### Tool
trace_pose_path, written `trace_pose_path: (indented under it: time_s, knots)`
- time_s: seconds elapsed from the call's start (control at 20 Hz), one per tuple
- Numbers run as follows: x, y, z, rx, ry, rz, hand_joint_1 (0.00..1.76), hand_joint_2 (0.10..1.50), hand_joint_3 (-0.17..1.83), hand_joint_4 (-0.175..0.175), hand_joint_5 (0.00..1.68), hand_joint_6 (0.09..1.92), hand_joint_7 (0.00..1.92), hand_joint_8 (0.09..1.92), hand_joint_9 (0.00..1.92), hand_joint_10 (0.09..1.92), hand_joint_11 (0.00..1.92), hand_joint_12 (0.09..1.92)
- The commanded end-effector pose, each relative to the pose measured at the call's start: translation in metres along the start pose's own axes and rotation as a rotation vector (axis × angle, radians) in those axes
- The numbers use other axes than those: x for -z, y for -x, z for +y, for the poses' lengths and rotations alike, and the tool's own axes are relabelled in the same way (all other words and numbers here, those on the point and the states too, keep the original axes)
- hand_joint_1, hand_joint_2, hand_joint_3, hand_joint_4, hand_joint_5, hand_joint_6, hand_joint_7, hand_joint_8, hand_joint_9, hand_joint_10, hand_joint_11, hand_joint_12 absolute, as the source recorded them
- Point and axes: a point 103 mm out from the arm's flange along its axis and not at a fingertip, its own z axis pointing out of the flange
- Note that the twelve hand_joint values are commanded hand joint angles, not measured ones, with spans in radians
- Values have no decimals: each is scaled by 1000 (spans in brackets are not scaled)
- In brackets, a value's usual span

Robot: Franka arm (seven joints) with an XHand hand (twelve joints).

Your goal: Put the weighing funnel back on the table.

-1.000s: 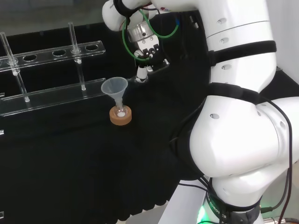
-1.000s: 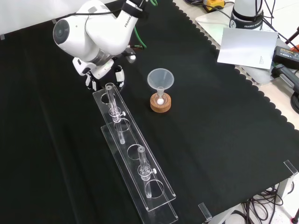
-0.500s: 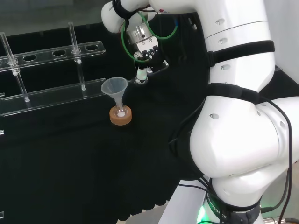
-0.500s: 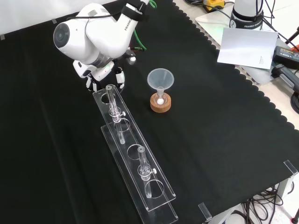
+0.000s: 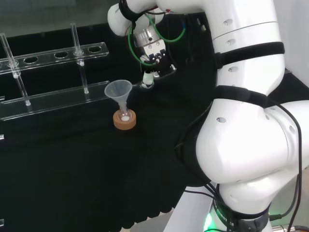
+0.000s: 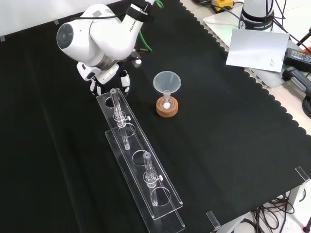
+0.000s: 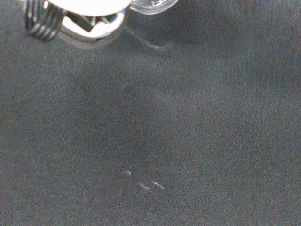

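Head view, one o'clock of the funnel: the hand is empty, its fingers partly open, near the weighing funnel. It is light, slick and breakable, we judge; hold its bowl.

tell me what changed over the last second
The hand edged slightly rightward in the head view, its wrist turning a little, low over the cloth. No grasp or release can be seen. The funnel, its cork ring and the clear rack stayed put.
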Motion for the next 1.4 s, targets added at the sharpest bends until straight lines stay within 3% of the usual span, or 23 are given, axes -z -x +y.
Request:
trace_pose_path:
  time_s: [0.05,0.2,0.35,0.5,0.65,1.05,1.4]
  knots:
    - [0,0,-1,2,9,10,1101,696,641,175,1189,815,490,642,930,289,787,1044]
    - [-1,3,-2,12,14,25,1099,701,637,175,1184,820,483,643,925,290,785,1046]
    - [-1,4,-3,19,3,39,1070,824,441,175,1119,855,406,661,860,306,712,1096]
    - [-2,4,-4,25,-19,41,971,713,478,65,785,805,276,669,712,418,558,1182]
    - [-1,4,-6,35,-39,47,934,621,576,13,502,664,179,655,572,517,436,1259]
    - [12,5,-30,60,-6,45,875,576,583,-2,327,270,38,610,350,639,253,1332]
    - [38,9,-69,47,63,58,843,574,570,-3,305,186,19,600,322,648,230,1338]
